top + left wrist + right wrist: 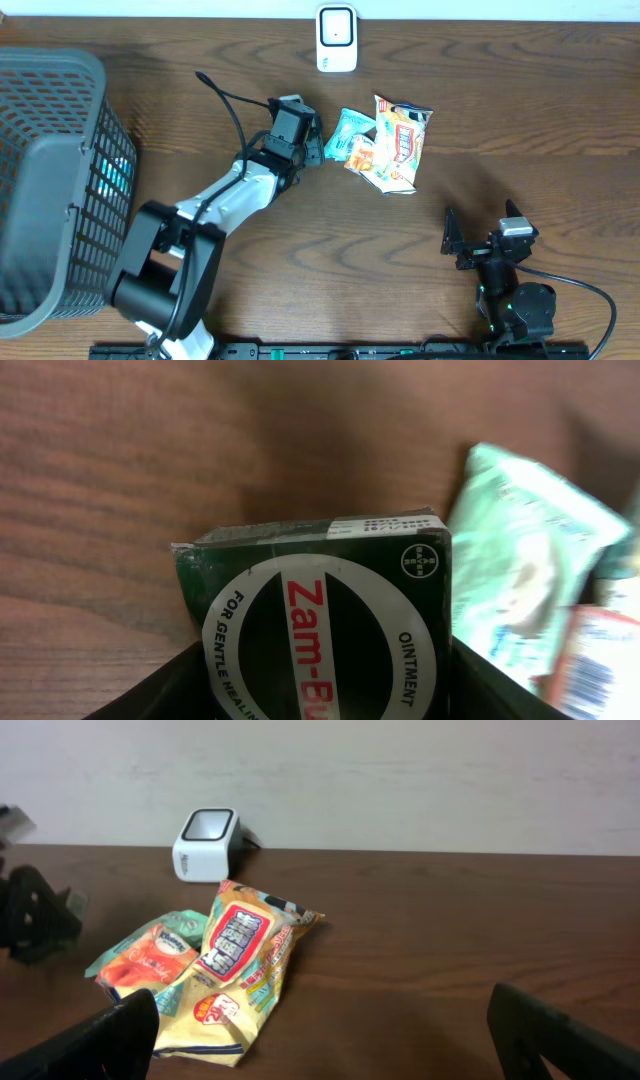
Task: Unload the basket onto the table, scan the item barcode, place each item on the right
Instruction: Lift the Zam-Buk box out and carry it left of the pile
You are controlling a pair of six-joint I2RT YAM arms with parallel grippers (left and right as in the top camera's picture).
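Overhead view, Ana: barcode scanned yet?
Not yet, I judge. Right gripper gapes empty by the table's near edge; left gripper, mid-table, clamps the ointment box, short of the far-edge scanner. Presenting remains.

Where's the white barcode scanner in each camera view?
Overhead: white scanner at top centre.
Left wrist: not in it.
Right wrist: white scanner at upper left.
Shared landmark: the yellow snack bag, which lies just nearer the arms than the scanner in the overhead and right wrist views.
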